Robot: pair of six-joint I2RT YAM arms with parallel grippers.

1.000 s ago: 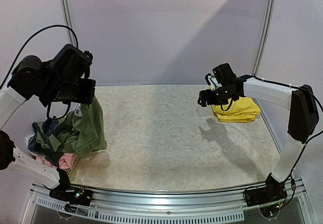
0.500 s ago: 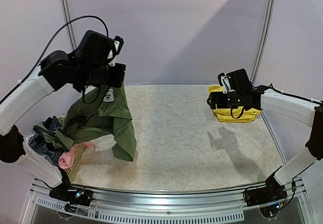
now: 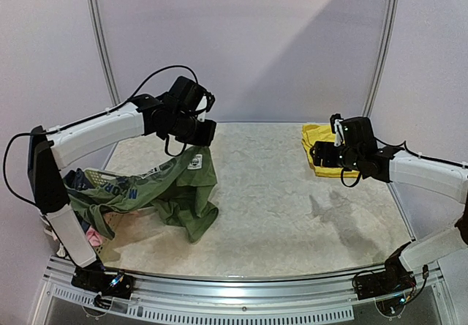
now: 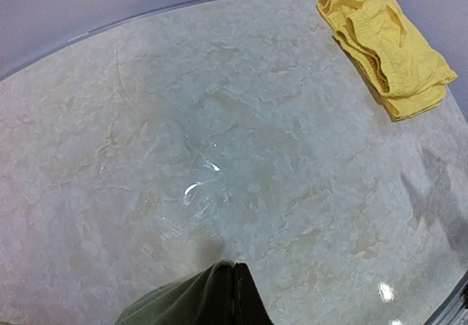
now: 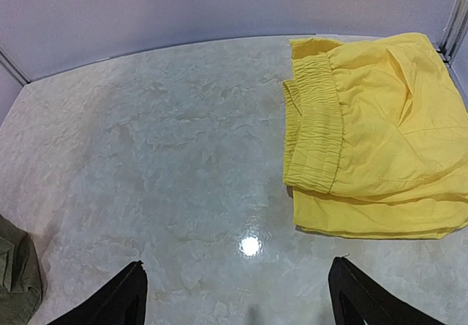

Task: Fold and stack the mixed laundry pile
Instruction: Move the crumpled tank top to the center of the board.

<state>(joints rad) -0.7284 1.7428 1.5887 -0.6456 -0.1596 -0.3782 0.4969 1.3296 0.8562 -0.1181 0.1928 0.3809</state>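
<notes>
The step in hand looks like getting the next garment out of the pile: the left pincer [image 3: 199, 140] is clamped on the upper edge of the green top [image 3: 175, 193], holding it above the table [image 3: 278, 215]. The top hangs from the grip. Its right part bunches on the table just below, and its tail trails left to the rest of the pile [image 3: 77, 193] at the basket [image 3: 102, 174], where a pink piece [image 3: 93, 235] shows at the near edge. In the left wrist view only a fold of green [image 4: 194, 299] shows against one dark finger [image 4: 240, 296].

The yellow shorts [image 3: 316, 136] lie folded at the far right of the table, well apart from the top. The right pincer [image 3: 327, 154] hovers just in front of them, its fingers [image 5: 121, 299] spread wide and holding nothing. The shorts [image 5: 380, 142] lie ahead of it and slightly to the right, not touching it.

The next move probably calls for bringing the top clear of the pile and laying it flat mid-table. The free right pincer would need to cross over and take a second edge so the cloth can be spread before folding. The trailing tail may snag other pieces.
</notes>
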